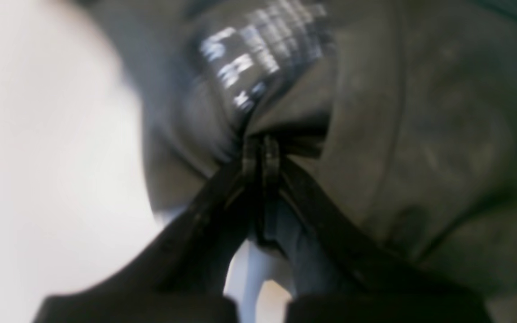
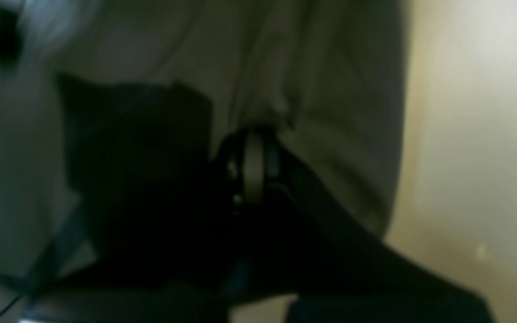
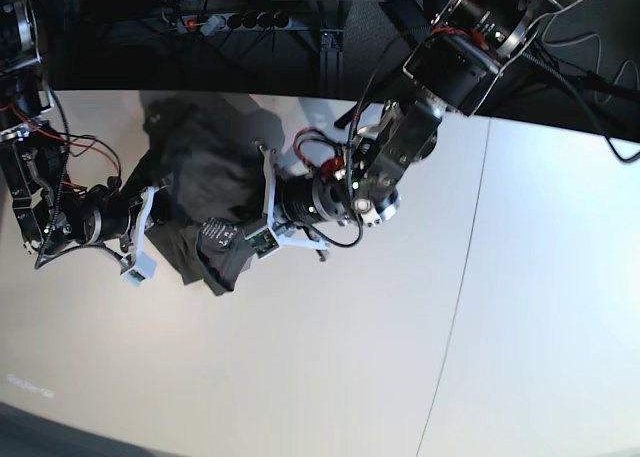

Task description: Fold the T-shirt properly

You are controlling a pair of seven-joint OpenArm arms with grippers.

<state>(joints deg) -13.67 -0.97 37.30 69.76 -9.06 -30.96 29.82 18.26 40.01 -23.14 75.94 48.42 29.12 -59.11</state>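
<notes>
The dark grey-olive T-shirt lies bunched at the table's back left, between my two arms. In the left wrist view my left gripper is shut on a pinched fold of the T-shirt, just below its white striped print. In the base view the left gripper holds the cloth's right side. My right gripper is shut on a fold of the T-shirt, close to its side edge. From the base camera, that right gripper sits at the cloth's left side. Both wrist views are blurred.
The white table stretches to the right and front, with a thin seam running across it. Behind the back edge are a dark area with a power strip and cables. Red wires hang on the right arm.
</notes>
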